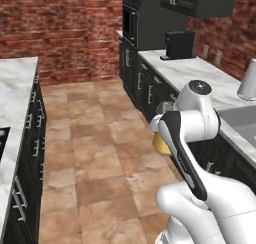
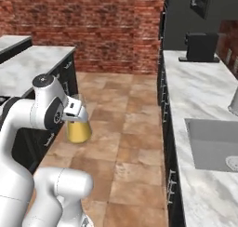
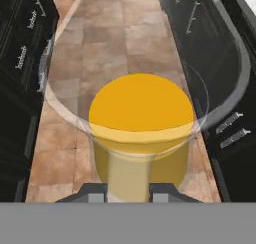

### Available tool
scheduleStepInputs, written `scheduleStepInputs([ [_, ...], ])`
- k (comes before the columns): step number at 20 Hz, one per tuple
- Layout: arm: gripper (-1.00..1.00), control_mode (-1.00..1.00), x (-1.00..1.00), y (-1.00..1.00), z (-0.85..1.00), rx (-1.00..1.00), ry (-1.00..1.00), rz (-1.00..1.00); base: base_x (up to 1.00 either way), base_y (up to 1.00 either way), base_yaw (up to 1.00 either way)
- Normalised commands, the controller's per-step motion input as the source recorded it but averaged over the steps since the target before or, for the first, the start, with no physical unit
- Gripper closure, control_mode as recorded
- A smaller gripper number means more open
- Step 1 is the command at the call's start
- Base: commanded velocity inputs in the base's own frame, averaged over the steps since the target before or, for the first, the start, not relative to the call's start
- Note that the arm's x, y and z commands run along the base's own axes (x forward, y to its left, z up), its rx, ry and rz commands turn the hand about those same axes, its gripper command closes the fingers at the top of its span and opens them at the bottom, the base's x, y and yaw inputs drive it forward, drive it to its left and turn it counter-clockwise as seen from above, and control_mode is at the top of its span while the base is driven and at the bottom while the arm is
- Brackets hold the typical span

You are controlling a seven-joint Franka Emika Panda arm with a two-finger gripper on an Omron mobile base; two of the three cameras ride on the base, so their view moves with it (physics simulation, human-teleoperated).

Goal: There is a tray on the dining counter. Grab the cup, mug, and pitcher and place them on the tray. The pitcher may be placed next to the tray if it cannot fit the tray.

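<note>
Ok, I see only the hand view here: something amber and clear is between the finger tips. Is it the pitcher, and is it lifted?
Observer: Yes, the pitcher. In the right base view the gripper holds it at its clear upper part, in the air above the tiled floor, resting on nothing.
Operator: Is it upright?
Observer: Close to upright there, amber part down.
Operator: What is on the robot's right side?
Observer: A marble counter with a sink in it, and a dark appliance at its far end.
Operator: And on the left?
Observer: In the left base view, another marble counter on dark cabinets, across the aisle.
</note>
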Motion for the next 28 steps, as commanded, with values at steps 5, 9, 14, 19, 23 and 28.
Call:
scheduleStepInputs([
  [5,1.00,1.00,0.00,0.00,0.00,0.00,0.00,0.00,1.00,0.00,0.11],
  [9,1.00,1.00,0.00,0.00,0.00,0.00,0.00,0.00,1.00,0.00,0.12],
  [14,1.00,1.00,0.00,0.00,0.00,0.00,0.00,0.00,1.00,0.00,0.14],
  [19,1.00,1.00,0.00,0.00,0.00,0.00,0.00,0.00,1.00,0.00,0.16],
  [23,1.00,1.00,0.00,0.00,0.00,0.00,0.00,0.00,1.00,0.00,0.16],
  [28,1.00,1.00,0.00,0.00,0.00,0.00,0.00,0.00,1.00,0.00,0.16],
])
